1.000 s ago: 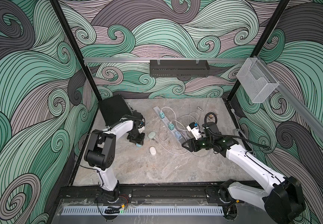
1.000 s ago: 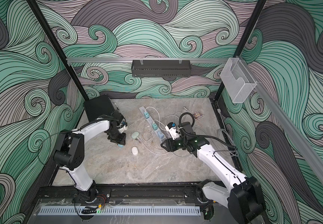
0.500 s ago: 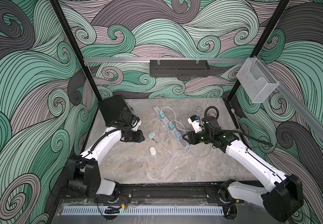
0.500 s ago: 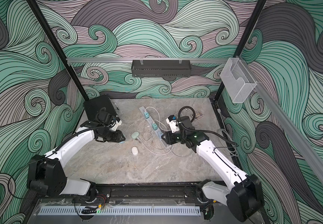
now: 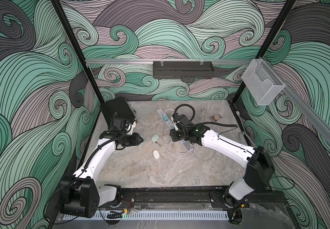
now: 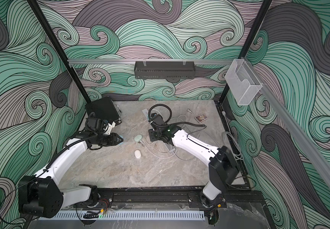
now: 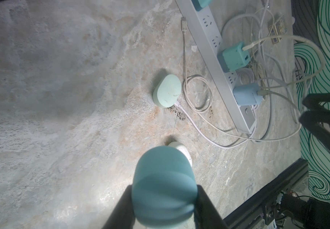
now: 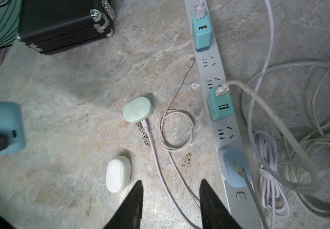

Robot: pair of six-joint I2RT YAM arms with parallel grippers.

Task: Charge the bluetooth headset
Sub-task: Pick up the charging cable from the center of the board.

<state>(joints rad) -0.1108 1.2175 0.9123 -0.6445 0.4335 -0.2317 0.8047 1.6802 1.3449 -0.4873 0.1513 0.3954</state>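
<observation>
blue case (image 7: 164,178): grasped but not yet charging, by my reading; its port (image 8: 14,133), at the left edge of the right wrist view, was bare, so fetching a plug and seating it were left.
left gripper (image 7: 164,200): nearest, lower middle of the left wrist view, clamped on the blue case from both sides.
right gripper (image 8: 171,180): lower middle of its own view, jaws apart, holding nothing; a lilac cable (image 8: 154,154) ran on the table (image 8: 61,79) beneath.
white case (image 8: 118,174): just left of those jaws, no cable in it.
mint case (image 8: 138,112): centre frame, lilac cable plugged in.
loose cable (image 8: 177,130): coiled right of the mint case, free plug (image 8: 190,61) beside the power strip (image 8: 212,69).
</observation>
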